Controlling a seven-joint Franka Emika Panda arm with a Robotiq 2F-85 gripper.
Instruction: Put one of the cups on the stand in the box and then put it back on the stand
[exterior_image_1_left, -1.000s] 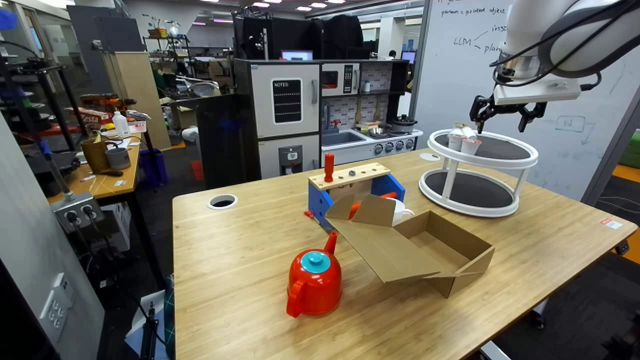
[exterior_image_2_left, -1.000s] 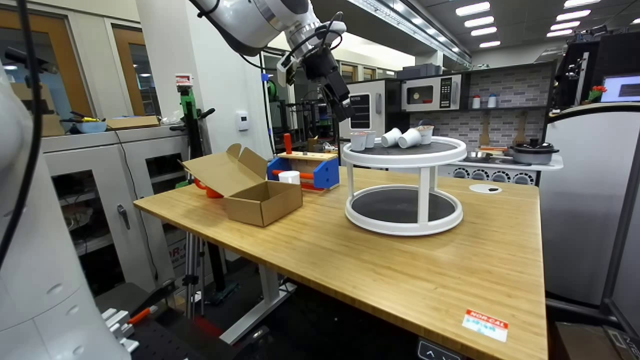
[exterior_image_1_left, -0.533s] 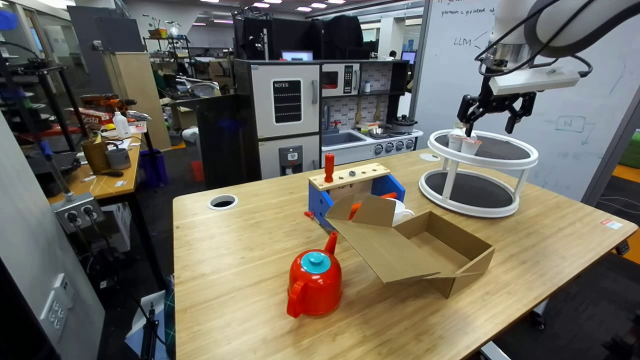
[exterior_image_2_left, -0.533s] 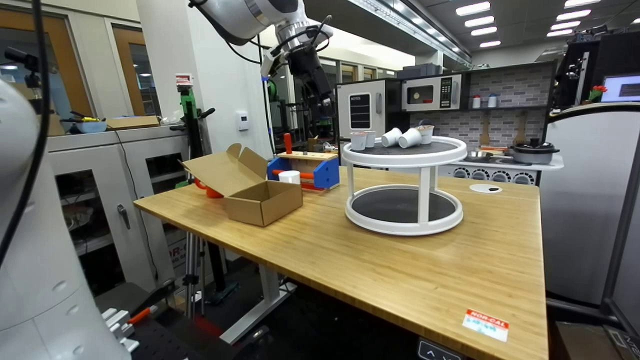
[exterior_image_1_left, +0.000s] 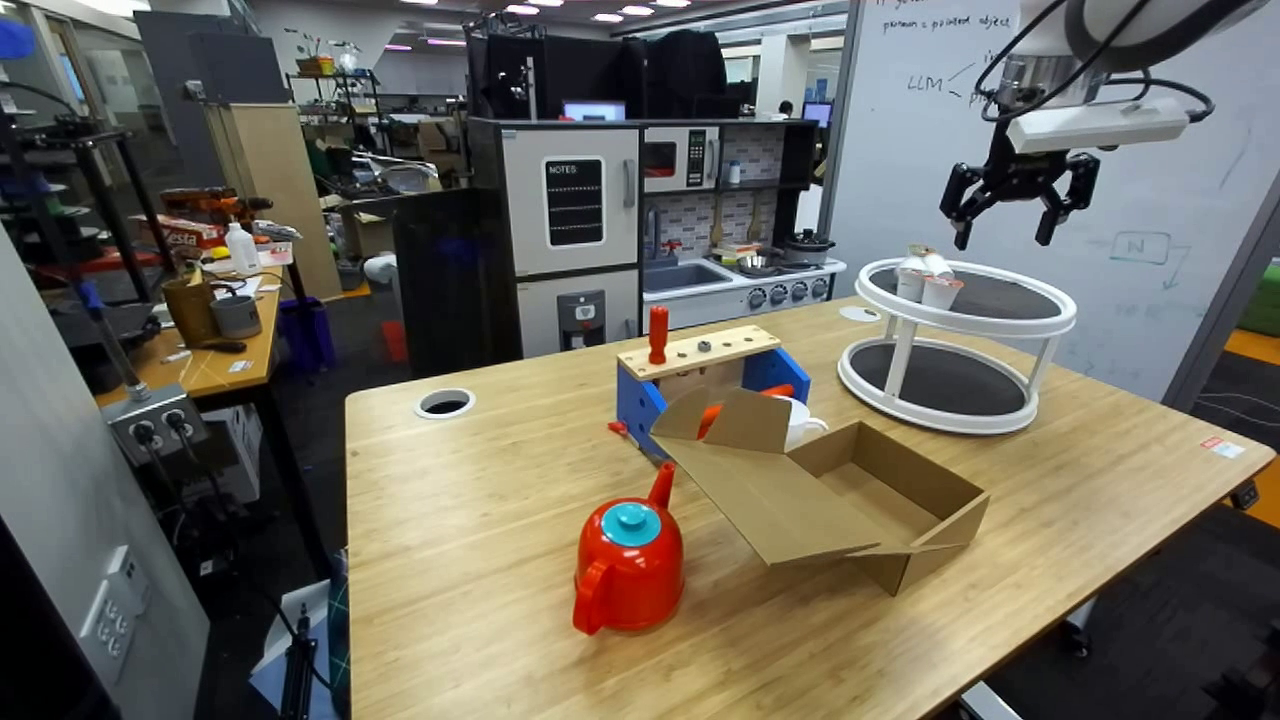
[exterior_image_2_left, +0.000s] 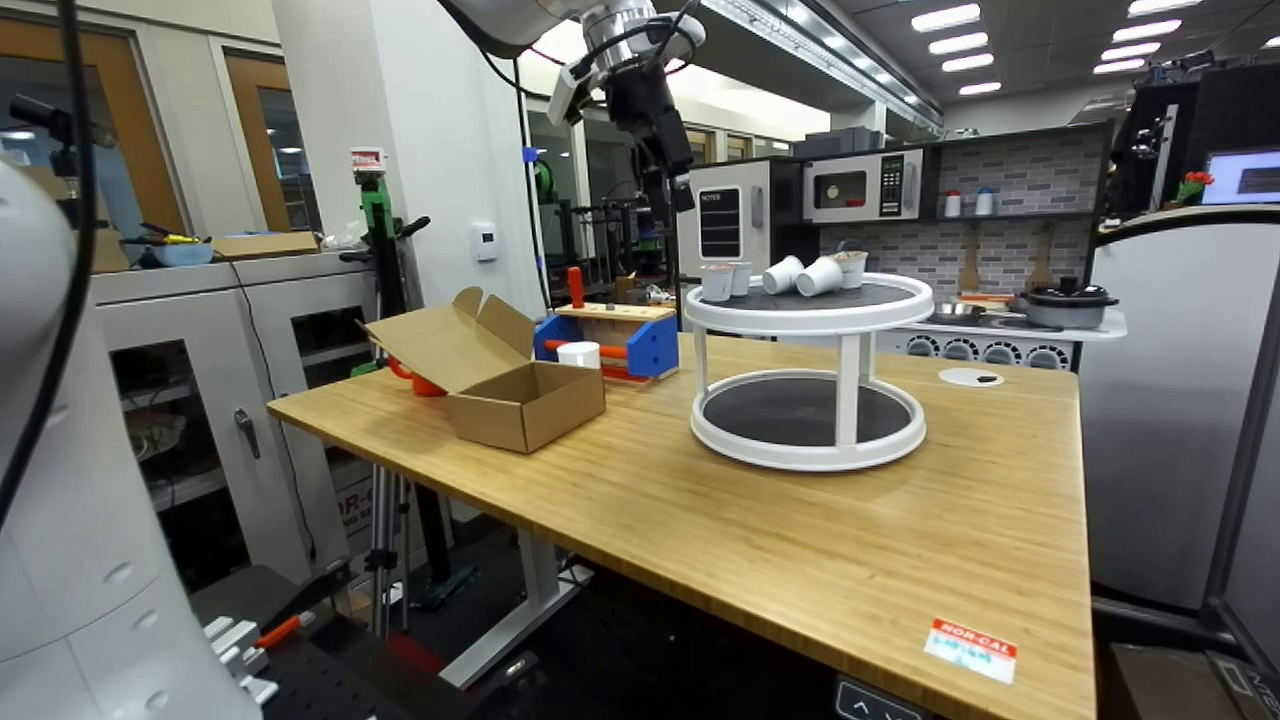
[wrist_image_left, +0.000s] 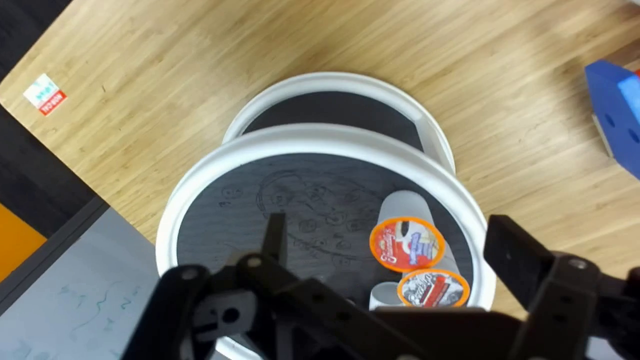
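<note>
The stand is a round white two-hooped frame with dark discs; it also shows in an exterior view and the wrist view. Several small white cups sit near one edge of its top disc, some upright, some on their sides. In the wrist view, a cup with a red orange-rimmed lid and one with a grey-and-red lid lie between the fingers. My gripper is open and empty above the stand's top, apart from the cups. The open cardboard box stands beside the stand and looks empty.
A red teapot stands by the box's raised flap. A blue toy workbench and a white mug stand behind the box. A whiteboard rises behind the stand.
My gripper first shifted toward the cups' side of the stand, then moved back and up, now slightly higher than a second ago. It has stayed open. The cups, stand and box have not moved.
</note>
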